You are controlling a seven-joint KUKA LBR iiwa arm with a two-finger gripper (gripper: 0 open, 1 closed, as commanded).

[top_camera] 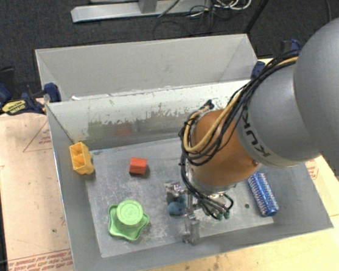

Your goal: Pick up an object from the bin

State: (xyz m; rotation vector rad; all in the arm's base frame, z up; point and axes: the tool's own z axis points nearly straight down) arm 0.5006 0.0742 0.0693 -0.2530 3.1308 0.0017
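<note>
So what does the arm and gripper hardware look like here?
Arm: fat, rounded grey links with dark KUKA lettering. Orange cover at the wrist, with black and yellow cables looped over it. Small bare-metal gripper below.

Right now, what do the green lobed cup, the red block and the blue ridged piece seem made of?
Green lobed cup: probably moulded plastic, smooth, with a soft sheen. Red block: matte, flat faces; plastic or painted wood, I cannot tell. Blue ridged piece: likely plastic, with glints on its ridges.

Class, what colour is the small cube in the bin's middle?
Red; the cube shows in the camera view.
</note>
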